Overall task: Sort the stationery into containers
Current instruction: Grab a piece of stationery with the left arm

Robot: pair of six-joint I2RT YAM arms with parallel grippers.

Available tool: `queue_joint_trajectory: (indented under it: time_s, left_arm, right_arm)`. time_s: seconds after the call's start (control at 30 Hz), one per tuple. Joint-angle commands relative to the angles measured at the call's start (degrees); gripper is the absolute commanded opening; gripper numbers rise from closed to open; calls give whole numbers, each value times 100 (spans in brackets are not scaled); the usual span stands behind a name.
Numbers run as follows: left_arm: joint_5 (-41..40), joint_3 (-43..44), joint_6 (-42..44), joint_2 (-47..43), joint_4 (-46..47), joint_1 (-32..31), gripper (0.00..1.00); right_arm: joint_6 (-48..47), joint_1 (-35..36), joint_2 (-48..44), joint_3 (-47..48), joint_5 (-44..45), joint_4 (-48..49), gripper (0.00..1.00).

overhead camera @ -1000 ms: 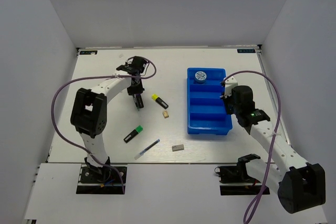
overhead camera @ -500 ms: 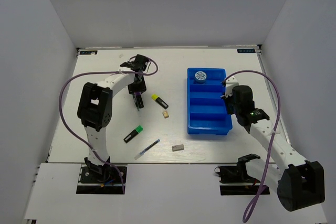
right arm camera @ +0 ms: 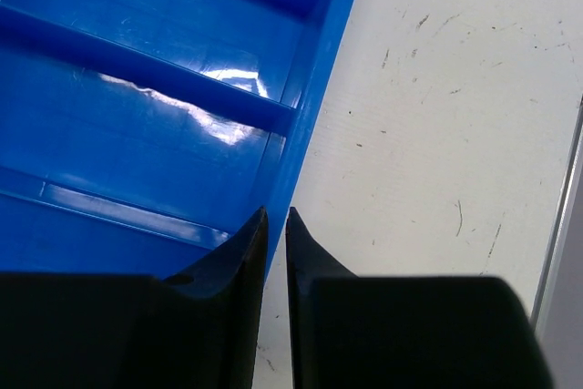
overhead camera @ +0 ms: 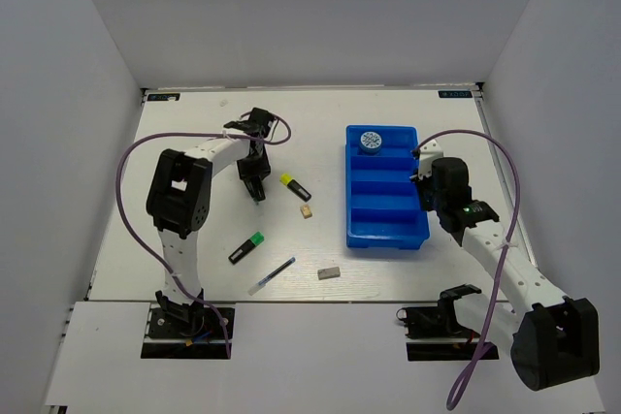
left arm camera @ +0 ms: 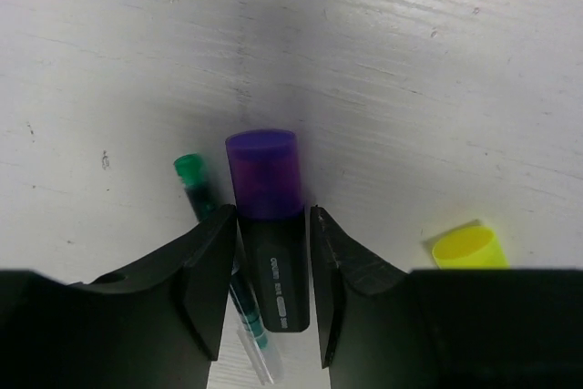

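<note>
So, my left gripper [left arm camera: 273, 225] has its jaws partly apart, straddling a purple-capped highlighter [left arm camera: 262, 166] lying on the table [left arm camera: 410, 43]. Both fingers sit right against its black body, but I can't tell if I'm actually squeezing. A green-tipped pen [left arm camera: 191, 175] lies just beside it. My right gripper [right arm camera: 276, 220] is nearly closed, hovering above the right wall of the blue tray [right arm camera: 137, 125], with a round disc [overhead camera: 370, 141] in its far compartment.

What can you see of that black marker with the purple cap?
The black plastic highlighter with a round purple cap lies flat on the white table, its barrel closely flanked by the two black fingers of the left gripper; whether they press it is unclear. A thin green-tipped pen lies right beside it.
</note>
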Motion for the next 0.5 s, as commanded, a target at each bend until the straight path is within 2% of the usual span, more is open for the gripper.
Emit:
queue_joint_trajectory:
  time_s: [0.0,0.2,0.3,0.33,0.37,0.47]
  left_arm:
    - [142,-62,-70,43,203,27,48]
    - [125,-229,-79,113,352,27,47]
    - [107,-334,-88,113,414,27,42]
    - [81,-439,-97,96,431,27,39]
    - [116,-466,-114,87,475,36,27]
    - [125,-563,-88,-9,484,19,10]
  right_arm:
    - [63,-67,1,236,-31,84,18]
    - [99,-102,-8,236,-75,75,18]
    - [107,-129,9,244,-110,67,20]
    - [99,-138,1,244,-110,75,20]
    - [107,-138,1,253,-119,67,20]
    - [134,-138,9,244,-145,40,20]
